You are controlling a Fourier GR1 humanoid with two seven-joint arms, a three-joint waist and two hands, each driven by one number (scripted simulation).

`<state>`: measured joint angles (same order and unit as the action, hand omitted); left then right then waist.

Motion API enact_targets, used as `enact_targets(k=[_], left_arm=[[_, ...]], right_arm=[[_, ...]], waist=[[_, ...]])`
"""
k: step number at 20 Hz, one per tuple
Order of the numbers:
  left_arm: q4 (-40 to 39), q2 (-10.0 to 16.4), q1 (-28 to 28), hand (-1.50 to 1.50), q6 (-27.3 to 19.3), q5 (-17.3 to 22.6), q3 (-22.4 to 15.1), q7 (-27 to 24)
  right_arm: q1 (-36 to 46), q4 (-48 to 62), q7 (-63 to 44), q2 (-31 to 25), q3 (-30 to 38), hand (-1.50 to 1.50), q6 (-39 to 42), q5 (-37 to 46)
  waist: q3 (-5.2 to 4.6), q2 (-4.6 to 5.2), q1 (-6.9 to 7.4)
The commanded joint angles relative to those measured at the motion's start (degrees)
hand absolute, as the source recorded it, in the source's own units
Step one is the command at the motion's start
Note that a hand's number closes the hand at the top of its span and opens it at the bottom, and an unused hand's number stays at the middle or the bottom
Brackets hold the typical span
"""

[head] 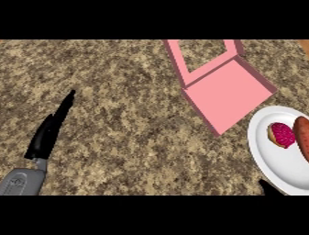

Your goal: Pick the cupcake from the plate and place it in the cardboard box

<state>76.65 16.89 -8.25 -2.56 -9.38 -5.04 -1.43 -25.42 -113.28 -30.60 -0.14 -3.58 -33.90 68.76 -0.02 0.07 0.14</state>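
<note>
Not started: the pink-frosted cupcake (282, 135) lies on the round white plate (278, 172), beside the open pink cardboard box (228, 94). Left hand (47, 135) — fingers straight, empty. Right hand (265, 188) — state indeterminate.

counter (116, 114): brown speckled | box (231, 92): pink | plate (285, 170): white | cupcake (282, 134): magenta | sweet potato (307, 140): orange

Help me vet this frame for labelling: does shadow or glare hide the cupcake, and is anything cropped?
Head view: even light, no glare or shadow over the cupcake; the right edge crops its plate, the top edge crops the pink box, and the right hand barely shows at the bottom.
</note>
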Motion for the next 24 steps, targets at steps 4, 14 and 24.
enact_targets(k=[4, 14, 24], left_arm=[[0.68, -0.07, 0.56, 0.00, 2.28, -0.85, 2.44, 0.03], [-0.24, -4.12, 0.10, 0.00, 1.10, -5.26, 2.89, -0.21], [2.01, -3.93, 3.44, 0.00, 4.59, -4.79, 4.82, -1.72]], right_arm=[[2.53, 1.20, -1.48, -0.98, 1.35, -1.50, 5.62, 0.22], [13.61, 10.90, -3.31, -0.45, 5.34, -1.50, 6.12, 1.82], [20.94, 19.83, 0.22, -3.28, 8.75, -1.50, 5.45, -3.92]], waist=[[0.02, -0.10, -0.25], [0.02, -0.08, -0.23], [0.03, -0.08, -0.04]])
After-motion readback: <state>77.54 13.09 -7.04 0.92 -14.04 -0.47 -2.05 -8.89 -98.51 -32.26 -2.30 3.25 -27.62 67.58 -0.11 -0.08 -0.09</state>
